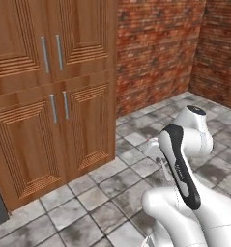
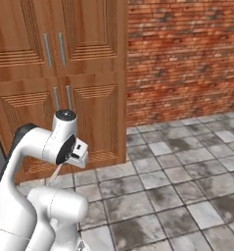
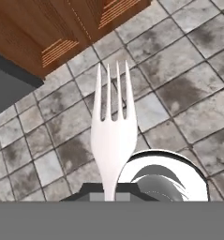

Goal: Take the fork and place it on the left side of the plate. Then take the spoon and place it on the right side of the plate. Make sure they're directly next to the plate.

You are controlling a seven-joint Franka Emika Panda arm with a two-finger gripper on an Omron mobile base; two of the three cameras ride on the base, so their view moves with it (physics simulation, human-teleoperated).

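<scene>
Fork [image 3: 114, 136] tines fill the hand view from 6 o'clock up toward 12, the handle running down between the pincer's tips, which are clamped tight on it. Beneath the utensil lies grey tiled floor [image 3: 179, 93], with a wooden cabinet [image 3: 48, 28] at 11 o'clock and a dark panel's edge at 9 o'clock. In the left base view the white arm [image 1: 184, 164] folds up at 4 o'clock before the cabinet doors [image 1: 54, 96] and a brick wall [image 1: 155, 48]; in the right base view the same arm sits at 8 o'clock. By the look of it, the first step is in hand: the fork is lifted and in transit, not yet laid down. The next move calls for bringing the desk and its plate into reach, then lowering the fork directly beside the plate's left edge.
</scene>
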